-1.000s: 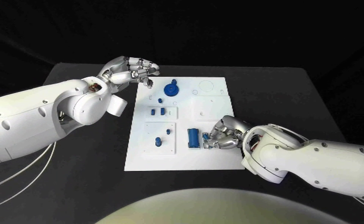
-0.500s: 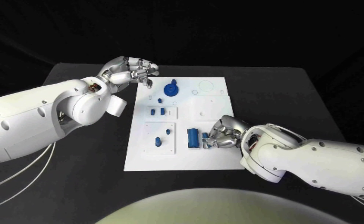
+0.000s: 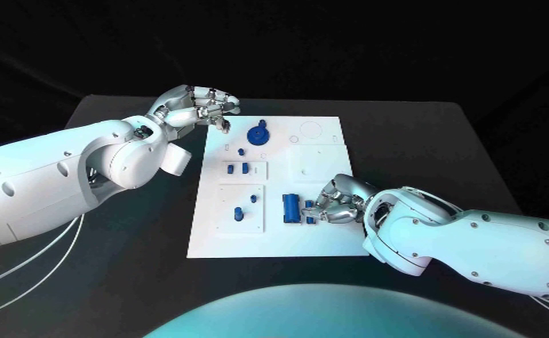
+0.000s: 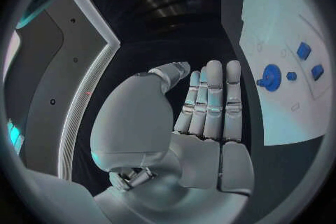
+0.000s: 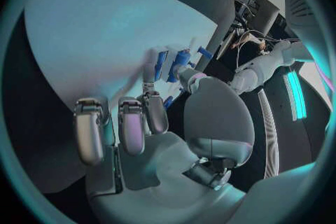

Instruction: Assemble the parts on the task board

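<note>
The white task board (image 3: 326,236) lies mid-table. On it are a round blue part (image 3: 259,133), a pair of small blue parts (image 3: 237,169), a single one (image 3: 238,213) and a long blue block (image 3: 292,209). My right hand (image 3: 339,201) holds its fingertips above the board just right of that block, and thumb and finger seem to pinch a small blue part (image 3: 311,208), seen beside the thumb (image 5: 168,102). My left hand (image 3: 197,106) hovers off the board's far left corner, holding nothing, its fingers (image 4: 213,101) straight. The round part (image 4: 270,77) lies just right of it.
Black table (image 3: 458,155) surrounds the board on all sides. A raised white square (image 3: 311,162) and a ring outline (image 3: 311,128) occupy the board's far right. My left forearm (image 3: 69,175) spans the table's left side, my right forearm (image 3: 469,235) the near right.
The small blue part at my right fingertips has stayed in place beside the long block. The left hand has not moved.
</note>
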### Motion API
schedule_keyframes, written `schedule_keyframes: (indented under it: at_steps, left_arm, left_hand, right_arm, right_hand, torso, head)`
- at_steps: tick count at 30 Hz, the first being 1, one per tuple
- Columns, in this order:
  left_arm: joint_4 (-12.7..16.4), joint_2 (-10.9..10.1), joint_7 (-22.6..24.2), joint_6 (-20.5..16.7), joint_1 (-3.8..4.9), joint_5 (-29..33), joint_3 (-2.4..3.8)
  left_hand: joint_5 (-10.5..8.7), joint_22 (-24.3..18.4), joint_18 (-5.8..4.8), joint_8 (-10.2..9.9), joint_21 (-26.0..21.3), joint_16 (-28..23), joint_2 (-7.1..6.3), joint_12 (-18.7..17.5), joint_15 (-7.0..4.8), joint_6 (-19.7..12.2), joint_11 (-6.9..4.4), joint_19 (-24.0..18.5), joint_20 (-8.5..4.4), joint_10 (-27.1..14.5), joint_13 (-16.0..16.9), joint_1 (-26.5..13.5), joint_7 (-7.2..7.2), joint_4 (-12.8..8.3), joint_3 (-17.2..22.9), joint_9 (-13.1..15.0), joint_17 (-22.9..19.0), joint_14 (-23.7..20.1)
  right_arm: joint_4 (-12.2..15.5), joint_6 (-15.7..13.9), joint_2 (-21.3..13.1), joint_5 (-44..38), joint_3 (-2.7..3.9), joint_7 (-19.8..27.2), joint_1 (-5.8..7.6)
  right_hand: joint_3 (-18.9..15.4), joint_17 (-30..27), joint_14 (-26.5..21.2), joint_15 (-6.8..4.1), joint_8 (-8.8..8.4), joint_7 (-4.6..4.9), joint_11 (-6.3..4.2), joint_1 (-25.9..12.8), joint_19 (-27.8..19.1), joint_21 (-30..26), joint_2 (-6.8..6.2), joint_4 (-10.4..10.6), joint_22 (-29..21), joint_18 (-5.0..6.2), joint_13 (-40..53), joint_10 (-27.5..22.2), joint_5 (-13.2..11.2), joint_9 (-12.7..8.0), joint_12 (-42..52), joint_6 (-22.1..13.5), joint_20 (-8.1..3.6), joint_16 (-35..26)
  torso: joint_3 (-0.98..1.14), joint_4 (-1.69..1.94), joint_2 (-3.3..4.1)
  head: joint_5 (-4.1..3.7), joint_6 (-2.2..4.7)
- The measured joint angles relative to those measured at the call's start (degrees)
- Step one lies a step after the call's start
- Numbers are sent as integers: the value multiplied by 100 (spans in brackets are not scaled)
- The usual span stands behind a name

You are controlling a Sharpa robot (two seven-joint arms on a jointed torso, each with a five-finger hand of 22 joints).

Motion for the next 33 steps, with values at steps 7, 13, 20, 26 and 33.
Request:
schedule_keyframes:
  at_steps: [7,13,20,26,33]
  left_arm:
    - [-1,-1,0,0,0,0,0]
    - [-13,-1,0,0,-4,0,0]
    - [-83,27,43,-21,-63,86,0]
    - [-278,141,160,-129,-149,318,-3]
    - [-873,579,425,-457,-271,807,-2]
  left_hand:
    - [0,0,0,0,0,0,0,0,0,0,0,0,0,0,0,0,0,0,0,0,0,0]
    - [0,8,0,0,0,0,0,0,0,0,0,0,0,0,-5,0,0,0,0,0,0,0]
    - [-100,14,0,0,-69,-23,29,0,43,-43,0,0,0,0,-13,-67,0,58,-58,0,0,-43]
    - [-617,-221,-1,0,-606,-460,-47,67,148,-168,45,-350,106,-44,-48,-183,21,292,-292,-28,-193,-705]
    - [-873,-1431,-1,-192,-2028,-2459,-35,-504,453,-474,50,-1401,453,-219,-491,-87,-43,652,-615,-263,-957,-1506]
  right_arm:
    - [79,31,-109,1,0,75,0]
    - [154,-7,-283,69,0,299,8]
    - [-54,-248,-372,685,-1,1213,285]
    - [-927,-365,-128,1947,7,2482,643]
    - [-2443,-202,566,3684,77,3839,906]
  right_hand:
    - [-14,0,0,0,-37,-10,0,354,0,0,62,-61,0,0,0,0,0,-8,0,8,0,0]
    - [-10,-1,0,0,-164,76,25,475,0,-138,46,-65,0,0,0,-20,1,-55,-76,-139,0,0]
    - [-176,-1,-12,158,-461,315,269,832,-43,-1176,42,-158,2,229,0,-395,398,-186,-729,-647,140,-248]
    - [38,-1333,-627,378,-665,514,486,1318,-1706,-4713,158,-503,-228,852,-1960,-2085,444,-361,-3695,-1081,335,-2040]
    - [676,-3927,-2233,798,-871,772,833,1771,-2878,-7208,286,-1057,-1779,937,-4697,-2466,45,-792,-6218,-1136,736,-5800]
  torso:
    - [3,-2,-1]
    - [6,-10,-10]
    - [-5,-25,-64]
    - [-42,-70,-194]
    - [-56,-112,-362]
  head:
    - [9,0]
    - [16,0]
    - [-10,75]
    - [-48,263]
    - [-80,594]
